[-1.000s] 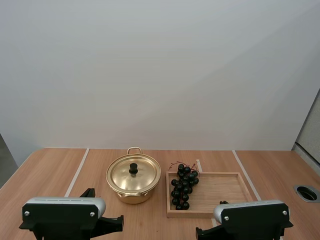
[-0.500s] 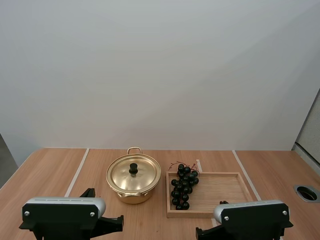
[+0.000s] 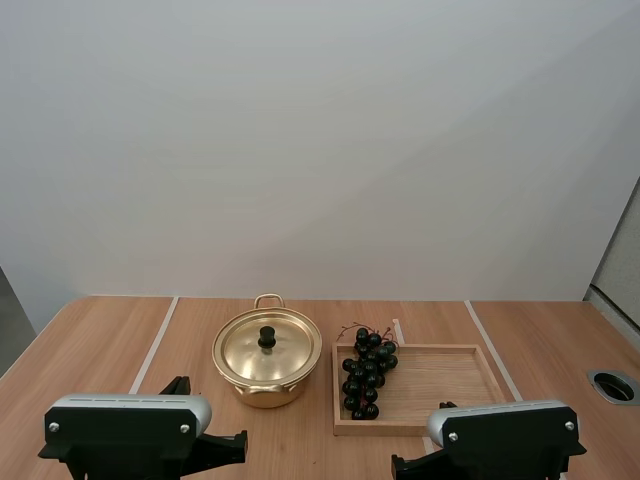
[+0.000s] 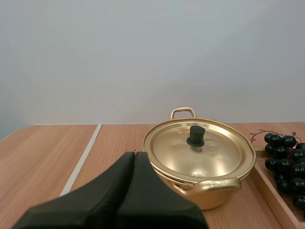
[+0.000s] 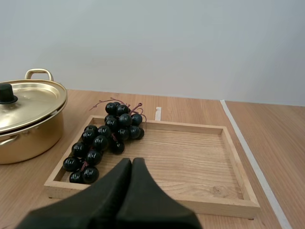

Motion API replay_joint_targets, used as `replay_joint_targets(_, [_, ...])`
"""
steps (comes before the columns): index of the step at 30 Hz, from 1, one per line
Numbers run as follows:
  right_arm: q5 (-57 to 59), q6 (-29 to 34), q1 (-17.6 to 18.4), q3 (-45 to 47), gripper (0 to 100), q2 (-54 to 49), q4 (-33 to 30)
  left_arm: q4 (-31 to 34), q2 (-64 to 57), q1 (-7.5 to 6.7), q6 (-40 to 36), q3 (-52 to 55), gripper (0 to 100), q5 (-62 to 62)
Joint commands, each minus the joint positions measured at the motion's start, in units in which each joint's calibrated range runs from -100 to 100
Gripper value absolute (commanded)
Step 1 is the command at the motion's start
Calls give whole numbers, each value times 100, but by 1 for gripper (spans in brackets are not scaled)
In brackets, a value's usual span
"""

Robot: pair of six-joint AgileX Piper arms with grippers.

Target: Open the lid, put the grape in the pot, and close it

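Note:
A gold pot (image 3: 266,358) stands mid-table with its lid (image 3: 268,346) on, a black knob (image 3: 267,336) at the lid's centre. Right of it a bunch of dark grapes (image 3: 368,372) lies at the left end of a wooden tray (image 3: 450,385). My left gripper (image 4: 134,156) is shut, its fingers together as one wedge, held back short of the pot (image 4: 200,160) and its knob (image 4: 196,136). My right gripper (image 5: 132,162) is also shut, hovering at the near edge of the tray (image 5: 200,157), with the grapes (image 5: 104,138) just beyond and the pot (image 5: 28,119) beside them.
Both grippers hover over the near part of the table. Pale seams (image 3: 155,345) run across the wooden top. A round cable port (image 3: 613,385) is set in the table at the far right.

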Motion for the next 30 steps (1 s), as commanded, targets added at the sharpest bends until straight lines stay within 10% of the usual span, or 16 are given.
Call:
replay_joint_targets(1, [-191,13,-25,3,0,-35,-36,50,-35,7,-52,-3,0,-141])
replay_joint_targets(30, [1453,-89,-25,-2542,0,35,654,50,-3,7,-52,-3234,1,2566])
